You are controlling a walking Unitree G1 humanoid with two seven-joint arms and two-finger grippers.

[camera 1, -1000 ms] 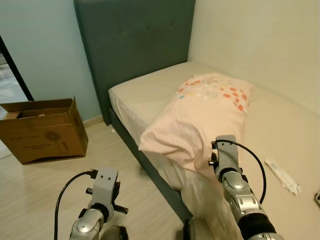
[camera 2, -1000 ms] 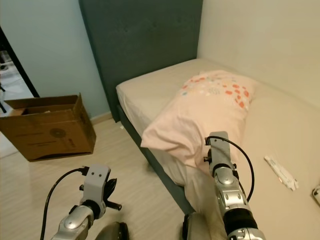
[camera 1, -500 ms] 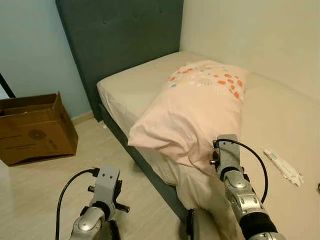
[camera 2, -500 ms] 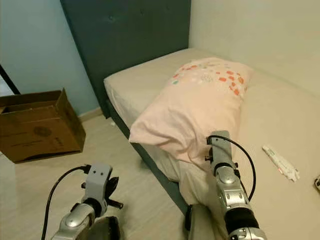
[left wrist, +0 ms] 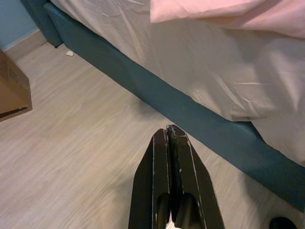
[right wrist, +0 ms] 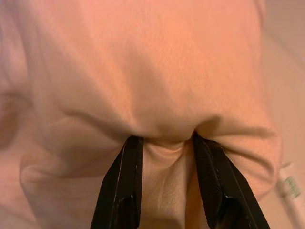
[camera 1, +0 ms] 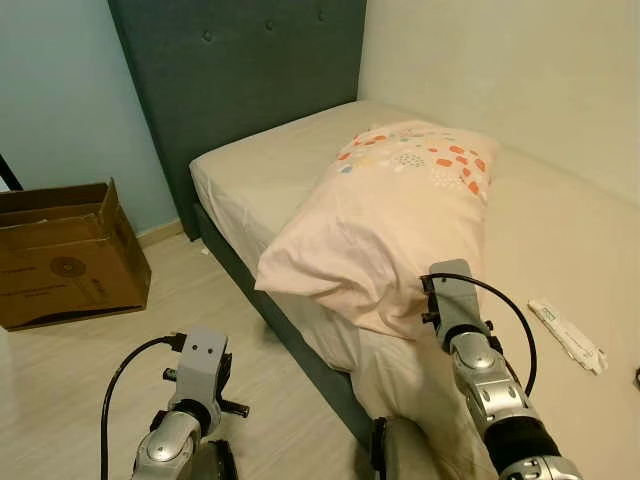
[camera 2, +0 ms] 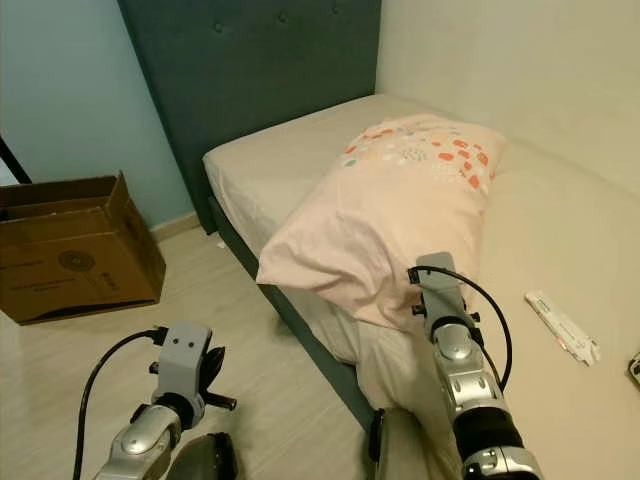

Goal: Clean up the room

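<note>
Right tool (right wrist: 164, 145) clamped on pillow (camera 1: 400, 225) edge | left tool (left wrist: 171, 136) pinched together, idle over floor | tip: slide it up the bed (camera 1: 270, 170) toward headboard (camera 1: 250, 90), don't yank

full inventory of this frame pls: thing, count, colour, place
pillow: 1, pale pink with orange and blue print at its far end, lying on the bed, near corner overhanging the bed's edge
bed: 1, cream sheet on a dark teal frame, against the right wall
headboard: 1, dark teal, tufted, at the bed's far end
cardboard box: 1, brown, open, on the floor to the left
small white packet: 1, white, on the sheet right of the pillow
floor: light wood planks
left gripper: black fingers shut, empty, low over the floor beside the bed
right gripper: black fingers pinching a fold of the pillow's near edge
</note>
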